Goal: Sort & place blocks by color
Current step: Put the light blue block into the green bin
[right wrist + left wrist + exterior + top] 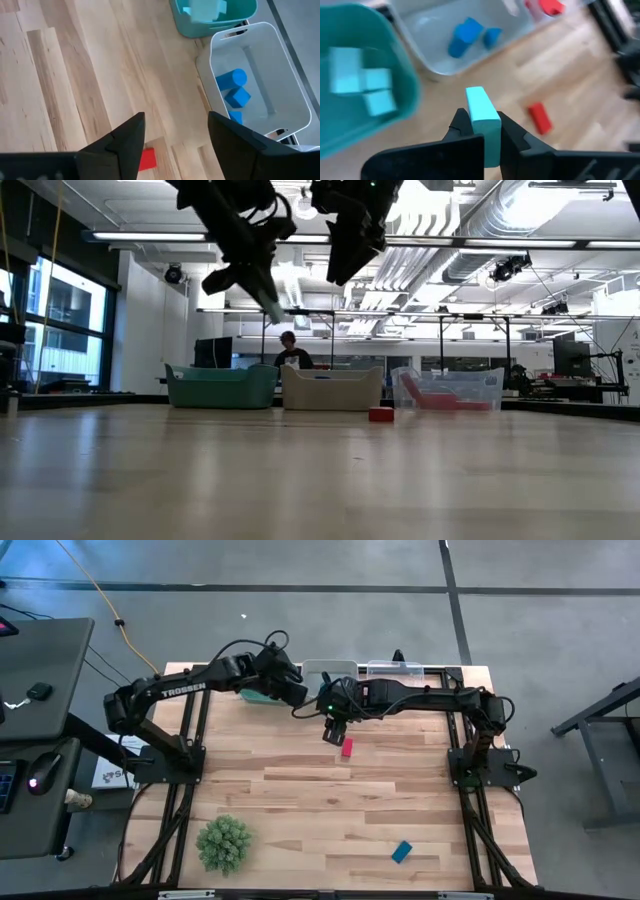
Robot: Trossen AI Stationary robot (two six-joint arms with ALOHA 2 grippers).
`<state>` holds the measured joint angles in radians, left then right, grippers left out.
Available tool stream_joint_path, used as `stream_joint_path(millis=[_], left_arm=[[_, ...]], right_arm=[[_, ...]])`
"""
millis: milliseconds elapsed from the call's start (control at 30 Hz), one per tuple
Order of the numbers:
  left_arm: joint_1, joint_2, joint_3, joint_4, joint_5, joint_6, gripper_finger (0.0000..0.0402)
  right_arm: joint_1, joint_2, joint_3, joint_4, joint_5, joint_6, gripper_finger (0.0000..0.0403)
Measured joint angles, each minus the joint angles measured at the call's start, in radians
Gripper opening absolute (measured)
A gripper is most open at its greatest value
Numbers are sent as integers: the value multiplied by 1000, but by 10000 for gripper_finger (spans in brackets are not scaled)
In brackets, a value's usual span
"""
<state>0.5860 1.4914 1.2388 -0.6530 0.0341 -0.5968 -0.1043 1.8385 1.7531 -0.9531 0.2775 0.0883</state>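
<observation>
My left gripper (484, 131) is shut on a light teal block (481, 112), high above the table beside the teal bin (262, 696). That bin (395, 60) holds several light teal blocks. Blue blocks (466, 36) lie in the white bin (330, 670), red ones in the clear bin (447, 390). My right gripper (176, 120) hangs open above a red block (146, 160), which lies flat on the table (347, 747). A blue block (401, 852) lies at the near right. My left gripper pinches the light teal block's two long sides (490, 137) between its two fingers. The fingers slant down toward the right and lie along the bar. Its free end (273, 309) sticks out past the fingertips. The block is lifted clear of the table.
The three bins stand in a row along the table's far edge. A green spiky ball (224, 843) sits at the near left. Bare wood lies across the middle. A person (291, 352) shows in the room beyond the bins.
</observation>
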Motion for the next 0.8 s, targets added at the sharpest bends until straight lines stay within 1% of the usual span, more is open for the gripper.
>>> stream_joint_path(millis=[67, 267, 400, 567, 800], left_arm=[[19, 0, 0, -12, -23, 16, 0], [96, 0, 0, -38, -25, 60, 0], [153, 0, 0, -66, -46, 107, 0], [215, 0, 0, -66, -46, 155, 0], [274, 1, 0, -60, -46, 208, 0]], right_arm=[[-1, 0, 0, 0, 0, -2, 206], [-16, 0, 0, 13, 0, 0, 206], [-30, 0, 0, 39, 1, 0, 206], [-52, 0, 0, 77, 0, 2, 206], [-85, 0, 0, 105, 0, 45, 206]])
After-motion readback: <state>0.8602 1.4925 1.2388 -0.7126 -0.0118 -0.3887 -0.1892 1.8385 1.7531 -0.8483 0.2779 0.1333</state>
